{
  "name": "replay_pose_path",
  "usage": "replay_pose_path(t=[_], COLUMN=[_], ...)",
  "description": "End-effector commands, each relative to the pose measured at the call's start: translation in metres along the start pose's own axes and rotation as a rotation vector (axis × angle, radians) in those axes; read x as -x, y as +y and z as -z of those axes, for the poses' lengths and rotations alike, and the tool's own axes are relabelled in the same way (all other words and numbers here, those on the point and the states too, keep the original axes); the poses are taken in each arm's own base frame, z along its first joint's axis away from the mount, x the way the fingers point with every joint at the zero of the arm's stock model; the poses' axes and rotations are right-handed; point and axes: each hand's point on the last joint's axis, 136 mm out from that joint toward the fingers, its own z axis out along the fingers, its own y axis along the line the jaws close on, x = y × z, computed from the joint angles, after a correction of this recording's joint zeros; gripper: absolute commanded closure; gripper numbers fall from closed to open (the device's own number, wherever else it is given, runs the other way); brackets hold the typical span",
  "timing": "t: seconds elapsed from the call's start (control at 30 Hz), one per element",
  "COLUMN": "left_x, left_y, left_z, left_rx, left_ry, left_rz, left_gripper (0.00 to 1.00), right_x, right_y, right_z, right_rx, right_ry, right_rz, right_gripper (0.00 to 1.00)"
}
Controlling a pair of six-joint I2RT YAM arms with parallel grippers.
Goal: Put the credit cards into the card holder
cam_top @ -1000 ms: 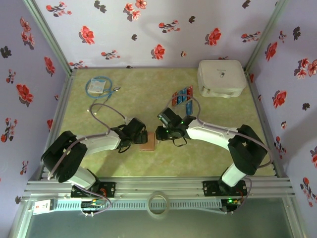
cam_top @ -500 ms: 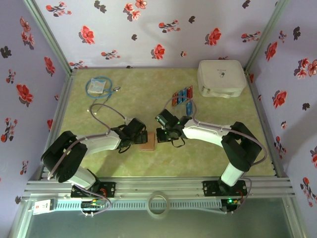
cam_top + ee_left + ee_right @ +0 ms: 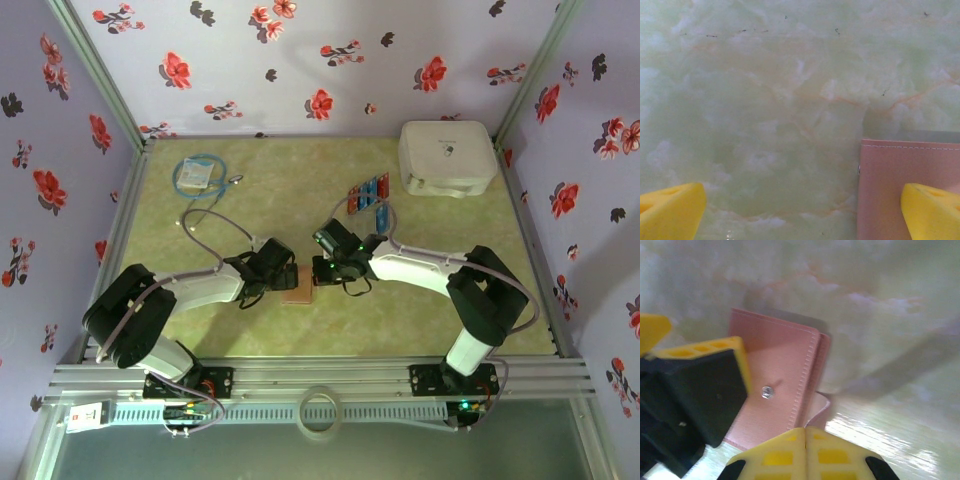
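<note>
Work on the task has barely begun, by the look of it. On the near half of the bench (image 3: 250, 330), between the two arms, the card holder (image 3: 299, 290) lies folded shut, a small metal stud showing on its top face. No card is seen in or on it. Farther back, well apart from it, the credit cards (image 3: 367, 195) lie in a short row of red and blue, near the white box (image 3: 447, 157) in the far right corner. So opening the holder and moving every card are left to do.

The left pincer (image 3: 800, 214) stands wide apart and holds nothing. One yellow fingertip (image 3: 931, 210) sits over the holder's edge and the other over bare bench, perhaps to steady it. The right pincer (image 3: 805, 452) has its tips pressed together at the holder's opposite edge, where a flap lifts a little. Whether they pinch that flap or only rest beside it cannot be told.
</note>
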Motion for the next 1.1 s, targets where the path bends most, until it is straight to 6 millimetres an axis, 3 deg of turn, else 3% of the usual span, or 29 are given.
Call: replay_pose_path(t=[0.0, 0.77, 1.07], left_x=[-0.022, -0.019, 0.001], left_y=[0.023, 0.022, 0.03], left_z=[-0.004, -0.001, 0.012], left_rx=[0.101, 0.094, 0.096], left_ry=[0.063, 0.049, 0.006], left_rz=[-0.045, -0.026, 0.008], left_gripper=[0.0, 0.0, 0.0], right_x=[0.006, -0.007, -0.015], right_y=[0.021, 0.016, 0.006], right_z=[-0.005, -0.051, -0.056], right_rx=[0.116, 0.196, 0.175], right_ry=[-0.023, 0.01, 0.02], right_rz=[-0.06, -0.185, -0.2], right_gripper=[1.0, 1.0, 1.0])
